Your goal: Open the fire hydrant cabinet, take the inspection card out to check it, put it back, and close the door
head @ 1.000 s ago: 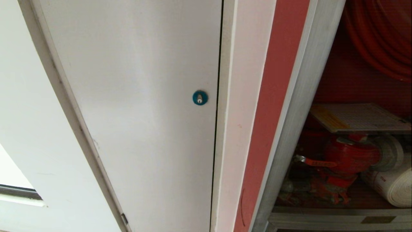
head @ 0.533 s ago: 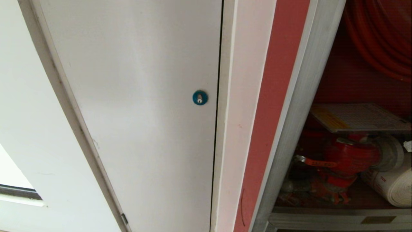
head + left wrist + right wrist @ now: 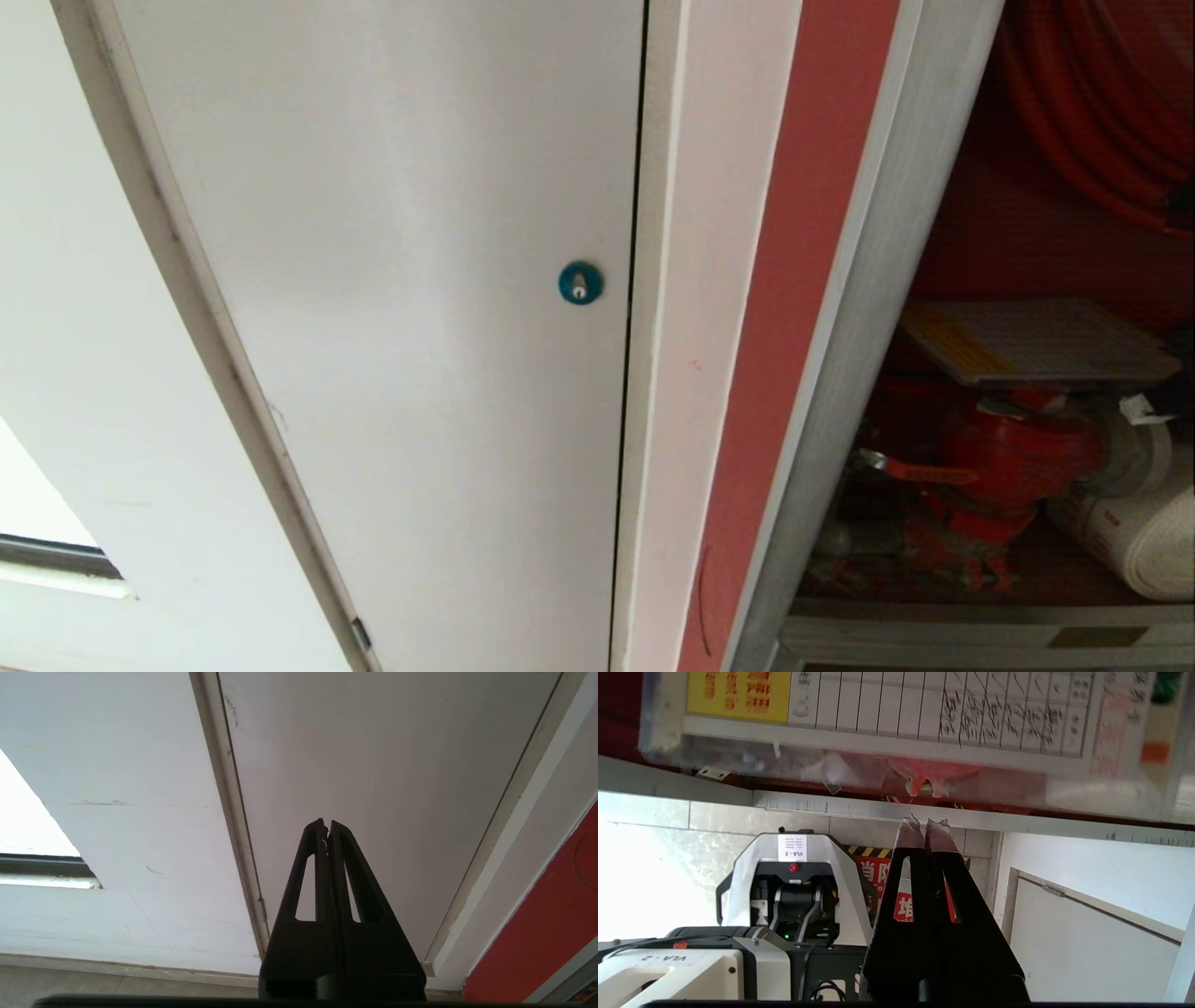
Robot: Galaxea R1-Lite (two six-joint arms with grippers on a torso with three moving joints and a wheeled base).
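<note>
The fire hydrant cabinet [image 3: 840, 308] stands open at the right of the head view, with its red hose reel [image 3: 1092, 121], red valve [image 3: 1013, 453] and white rolled hose [image 3: 1134, 551] showing. The inspection card [image 3: 1027, 341] lies flat on top of the valve; its grid and yellow band [image 3: 738, 693] fill the far part of the right wrist view. My right gripper [image 3: 926, 822] is shut and empty, its taped fingertips [image 3: 1145, 409] just under the card's right corner. Parked low, my left gripper [image 3: 327, 823] is shut and faces the white panel. The white door is in view.
A plain white panel [image 3: 401, 327] with a blue round lock [image 3: 580, 283] fills the left and middle. The cabinet's silver bottom rail [image 3: 980, 625] runs below the valve. A grey and black machine body [image 3: 794, 882] shows beneath the rail [image 3: 1064, 823] in the right wrist view.
My right gripper's taped tip has come in from the right edge of the head view and moved left, up under the card's corner. The left arm has kept still.
</note>
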